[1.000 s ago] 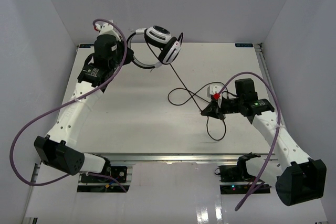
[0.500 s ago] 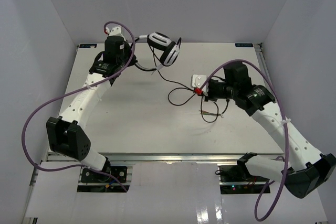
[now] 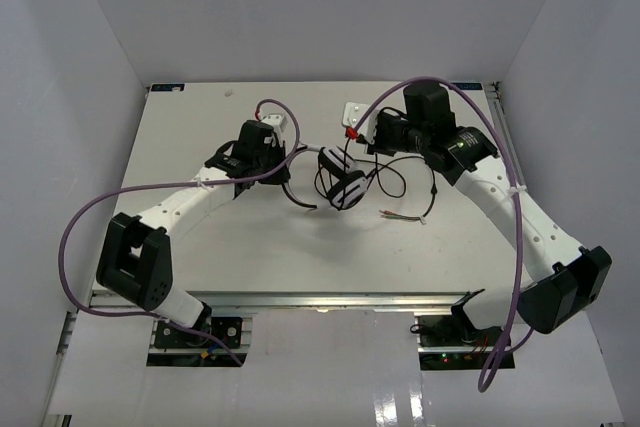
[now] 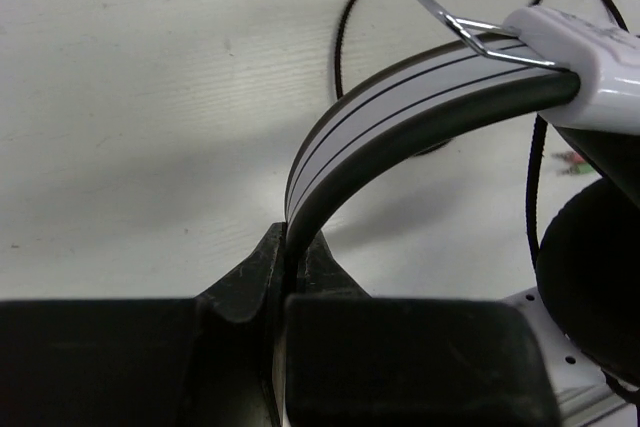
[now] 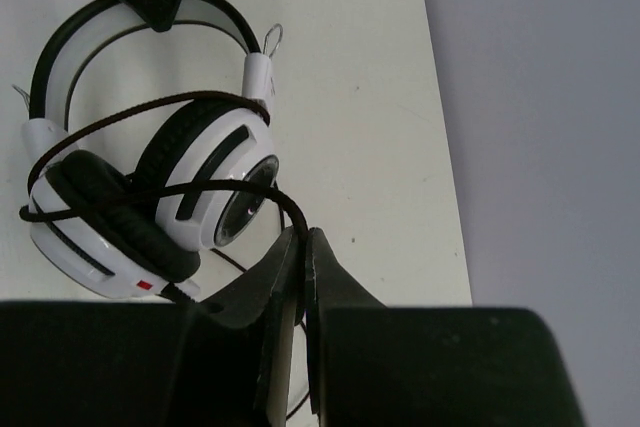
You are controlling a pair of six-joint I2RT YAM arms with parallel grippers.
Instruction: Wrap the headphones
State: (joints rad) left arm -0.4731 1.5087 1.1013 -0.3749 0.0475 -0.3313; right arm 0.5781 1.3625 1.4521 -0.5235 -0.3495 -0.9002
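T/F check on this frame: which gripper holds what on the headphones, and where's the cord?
1. The left gripper is shut on the headband. True.
2. The right gripper is open and empty. False: it pinches the cord.
3. The cord loops across the ear cups. True.
4. The frayed end is in the right gripper. False: it lies on the table.

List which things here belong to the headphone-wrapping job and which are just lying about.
Job: headphones; dark cord, looped across an ear cup; frayed wire ends; left end effector, shut on the headband; right end effector, shut on the cord.
Lying about: purple arm cables; white table.
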